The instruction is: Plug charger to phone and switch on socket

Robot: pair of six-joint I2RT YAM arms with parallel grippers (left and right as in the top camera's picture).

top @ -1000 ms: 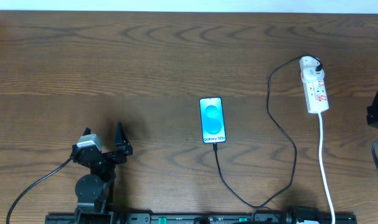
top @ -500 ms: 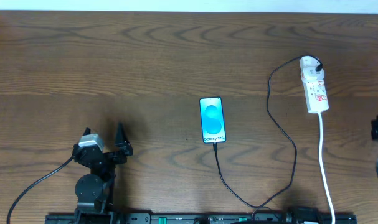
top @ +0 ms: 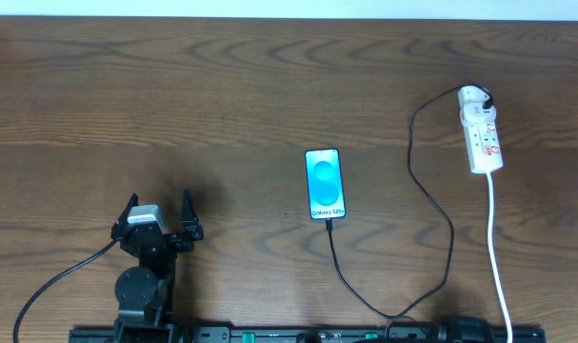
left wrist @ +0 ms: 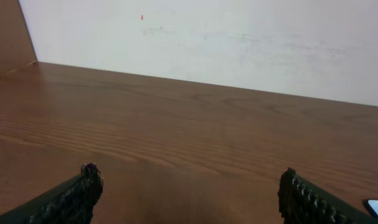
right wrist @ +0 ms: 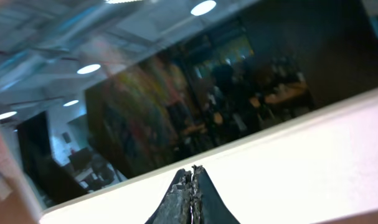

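The thin black charger cable (top: 431, 200) met the slim blue-screened smartphone (top: 325, 184) at its six-o'clock edge. The narrow white power strip (top: 481, 129) lay at the smartphone's two o'clock. The left gripper (top: 158, 202) gaped wide and empty; the right gripper (right wrist: 193, 169) was pinched closed on nothing.

Left pincer (top: 158, 204) gapes wide; right pincer (right wrist: 192, 185) is pressed closed, empty.

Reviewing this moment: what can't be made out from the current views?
Overhead: the switches on the power strip are too small to read as on or off.
Overhead: the charger cable reaches the bottom edge of the phone, but the tip is too small to tell if it is seated.
Left wrist: the phone is cut off by the lower right corner.
Right wrist: the shut right tool faces away from the table. The overhead view crops that arm at its right edge.
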